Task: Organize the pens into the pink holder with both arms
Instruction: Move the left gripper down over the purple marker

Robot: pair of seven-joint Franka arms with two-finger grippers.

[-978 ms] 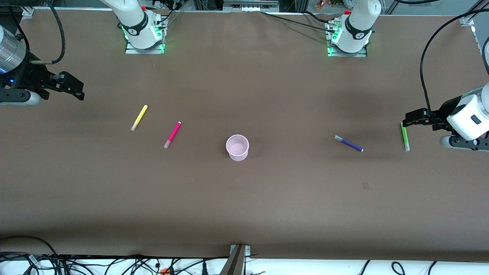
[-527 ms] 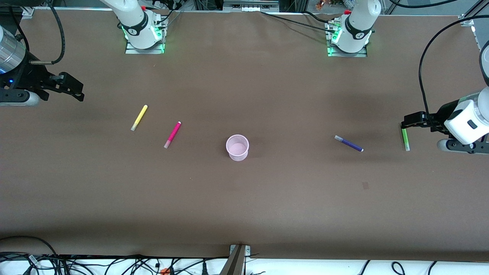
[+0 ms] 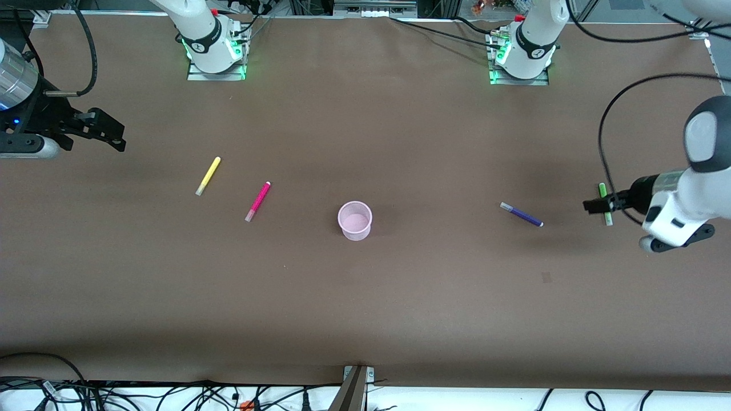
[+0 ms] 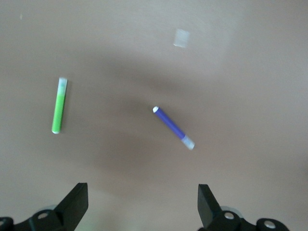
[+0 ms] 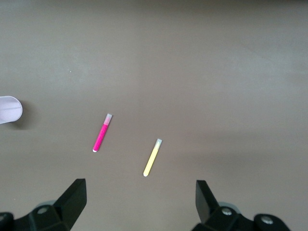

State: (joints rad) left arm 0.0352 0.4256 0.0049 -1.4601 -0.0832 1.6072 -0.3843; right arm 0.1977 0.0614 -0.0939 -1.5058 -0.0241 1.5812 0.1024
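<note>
The pink holder (image 3: 355, 220) stands upright at the table's middle. The yellow pen (image 3: 208, 176) and magenta pen (image 3: 258, 201) lie toward the right arm's end. The purple pen (image 3: 521, 214) and green pen (image 3: 609, 218) lie toward the left arm's end. My left gripper (image 3: 594, 205) is open and empty, up over the green pen's middle. Its wrist view shows the green pen (image 4: 58, 106) and purple pen (image 4: 173, 127) ahead of the open gripper (image 4: 142, 202). My right gripper (image 3: 111, 134) waits open and empty at its table end. Its wrist view shows the magenta pen (image 5: 101, 133), yellow pen (image 5: 152, 157) and holder (image 5: 8, 109).
A small pale mark (image 3: 546, 277) sits on the brown table nearer the front camera than the purple pen. The arm bases (image 3: 216, 51) stand along the table's farthest edge. Cables (image 3: 171, 394) lie past the nearest edge.
My left arm has swung so its gripper moved from the green pen's farther end to over its middle, a little toward the purple pen. The right arm has not moved.
</note>
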